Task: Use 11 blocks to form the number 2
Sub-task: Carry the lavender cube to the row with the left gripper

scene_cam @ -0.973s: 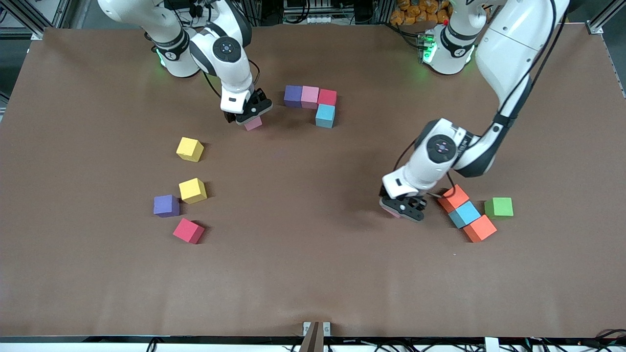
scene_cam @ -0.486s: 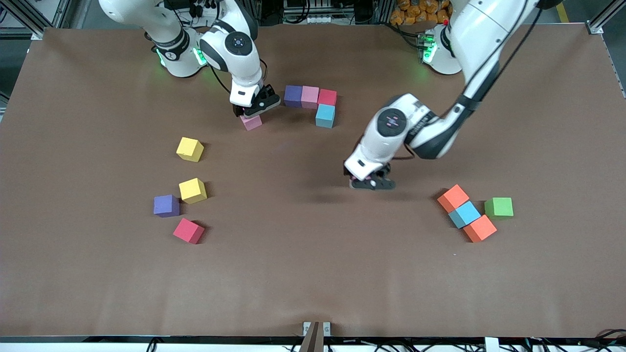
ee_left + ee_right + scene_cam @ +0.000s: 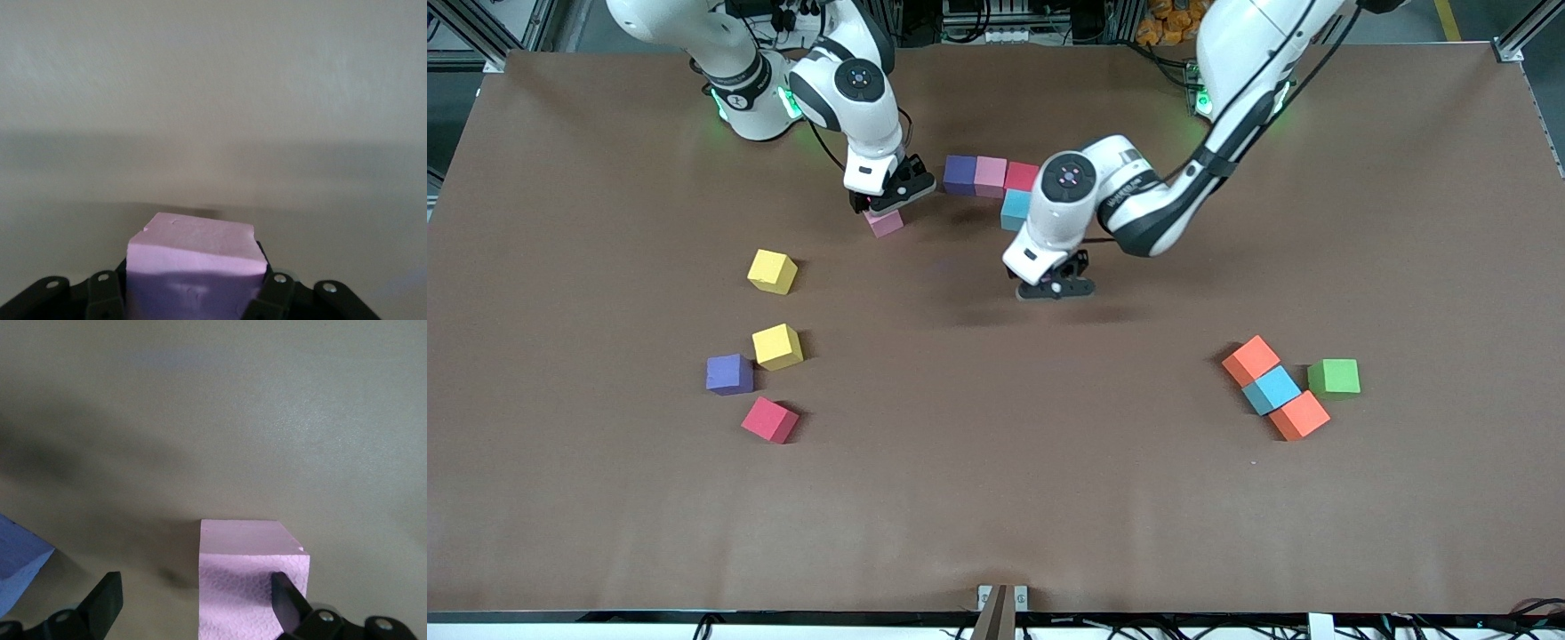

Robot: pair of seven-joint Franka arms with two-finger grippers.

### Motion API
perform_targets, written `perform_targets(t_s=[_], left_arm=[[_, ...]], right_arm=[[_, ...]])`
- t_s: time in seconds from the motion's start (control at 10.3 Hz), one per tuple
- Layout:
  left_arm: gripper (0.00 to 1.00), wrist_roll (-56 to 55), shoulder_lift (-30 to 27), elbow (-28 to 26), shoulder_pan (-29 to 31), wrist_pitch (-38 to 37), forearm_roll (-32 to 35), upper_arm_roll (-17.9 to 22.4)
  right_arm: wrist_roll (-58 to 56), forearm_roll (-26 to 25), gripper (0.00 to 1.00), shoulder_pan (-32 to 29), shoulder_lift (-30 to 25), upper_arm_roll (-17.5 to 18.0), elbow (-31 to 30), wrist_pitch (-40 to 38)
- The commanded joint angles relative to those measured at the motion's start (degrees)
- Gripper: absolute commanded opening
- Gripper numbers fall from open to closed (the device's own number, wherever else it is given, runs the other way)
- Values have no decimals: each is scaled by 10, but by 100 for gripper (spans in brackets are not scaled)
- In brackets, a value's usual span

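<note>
A row of purple [image 3: 959,173], pink [image 3: 991,173] and red [image 3: 1022,175] cubes lies near the robots' bases. A blue cube [image 3: 1014,213] touches the red one on the side nearer the camera. My left gripper [image 3: 1055,288] is shut on a pink cube [image 3: 193,243] and holds it just above the table, close to that blue cube. My right gripper [image 3: 886,203] is open over another pink cube [image 3: 886,222] resting on the table beside the row. In the right wrist view that cube [image 3: 250,553] sits below the fingers, partly behind one of them.
Two yellow cubes [image 3: 772,271] [image 3: 777,347], a purple one [image 3: 729,374] and a red one [image 3: 769,420] lie toward the right arm's end. Orange [image 3: 1251,359], blue [image 3: 1272,389] and orange [image 3: 1300,415] cubes touch in a line toward the left arm's end, beside a green cube [image 3: 1334,377].
My left gripper has carried its pink cube from beside the orange and blue cubes to a spot near the row. My right gripper has shifted slightly toward the row, leaving its pink cube on the table.
</note>
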Motion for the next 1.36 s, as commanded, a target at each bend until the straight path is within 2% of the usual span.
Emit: perform_targets(t_s=[0.0, 0.1, 0.58, 0.88, 1.07, 1.26], left_arm=[[11, -23, -3, -3, -25, -6, 12, 1], [11, -23, 1, -1, -32, -5, 12, 1], [11, -23, 14, -1, -60, -5, 13, 4], [11, -23, 23, -1, -66, -4, 17, 6], [11, -23, 30, -1, -74, -5, 17, 6], [11, -23, 34, -1, -78, -5, 17, 6]], right_arm=[[-52, -5, 100, -35, -12, -1, -10, 5], [-76, -6, 100, -55, -15, 0, -10, 3], [-80, -7, 100, -66, -8, -1, -12, 11], [-81, -46, 100, -104, -1, -1, -10, 29], [-80, -48, 100, -105, -1, 0, -14, 29], [-64, -45, 100, -113, -9, 1, -45, 59]])
